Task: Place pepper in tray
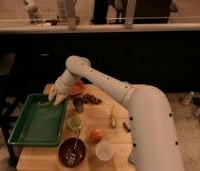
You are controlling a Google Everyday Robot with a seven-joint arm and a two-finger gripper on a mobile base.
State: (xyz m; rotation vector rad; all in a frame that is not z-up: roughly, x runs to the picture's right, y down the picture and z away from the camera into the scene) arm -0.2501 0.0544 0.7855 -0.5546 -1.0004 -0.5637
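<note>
- Green plastic tray (35,127) lies on the left of the wooden bench (105,117), its raised rim bare on the near side.
- At its far right corner hangs the gripper (55,98), well above the rim.
- A slim dark green pepper (45,104) shows just under the gripper, at or over the tray's far edge; whether it rests on the tray floor I cannot tell.
- The jaws are shut; whether they are clamped on the pepper I cannot tell either.
- By my judgement the carry is nearly done; what is left is letting go and lifting clear.
- Near the tray stand a pale green cup (74,122), an orange-red fruit (96,134) and a dark bowl (72,151).
</note>
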